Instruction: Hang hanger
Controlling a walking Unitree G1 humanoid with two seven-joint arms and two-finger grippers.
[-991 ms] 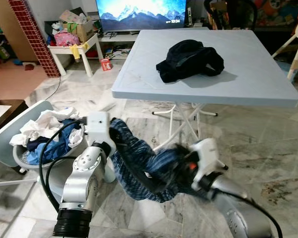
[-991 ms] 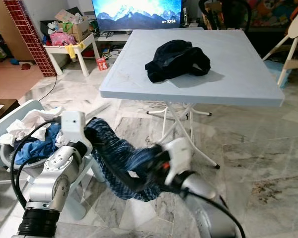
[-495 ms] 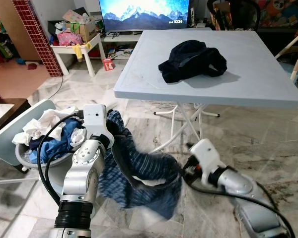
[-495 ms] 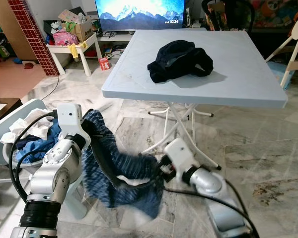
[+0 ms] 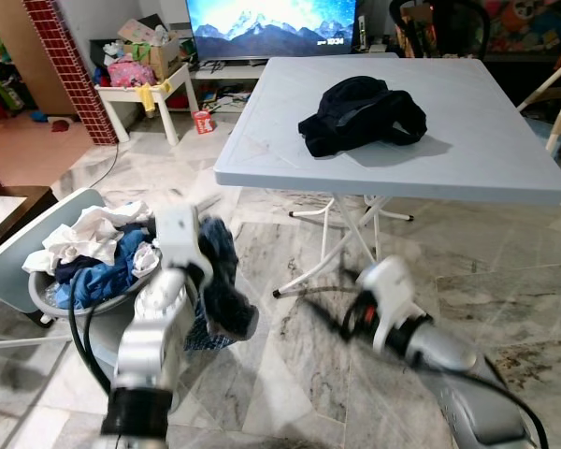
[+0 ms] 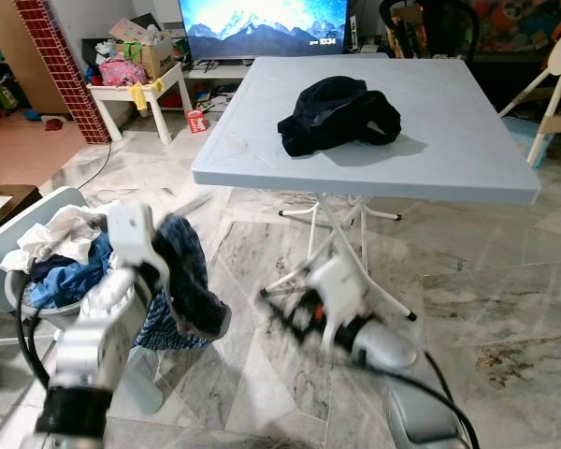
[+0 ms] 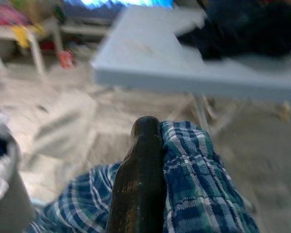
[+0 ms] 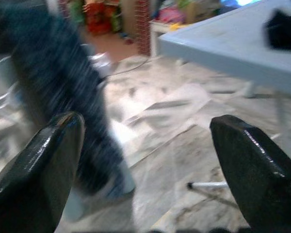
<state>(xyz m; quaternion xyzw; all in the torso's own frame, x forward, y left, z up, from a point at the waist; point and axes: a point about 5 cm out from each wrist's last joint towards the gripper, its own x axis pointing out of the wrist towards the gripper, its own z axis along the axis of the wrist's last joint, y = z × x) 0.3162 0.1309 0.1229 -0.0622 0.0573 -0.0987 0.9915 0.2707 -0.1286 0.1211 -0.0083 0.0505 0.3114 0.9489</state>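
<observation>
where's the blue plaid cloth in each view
Left eye view: plaid cloth hangs lower left, at the left claw, beside the laundry basket.
Right eye view: lower left, same spot.
Left wrist view: lower half, draped against the dark finger.
Right wrist view: blurred dark streak beyond one finger of the open right claw.
Shared landmark: the grey table.

Right pincer: released the shirt, fingers now spread wide and empty, drawn back over the floor. Shirt: no longer stretched between both arms; now bunched and hanging from the left pincer beside the basket.
</observation>
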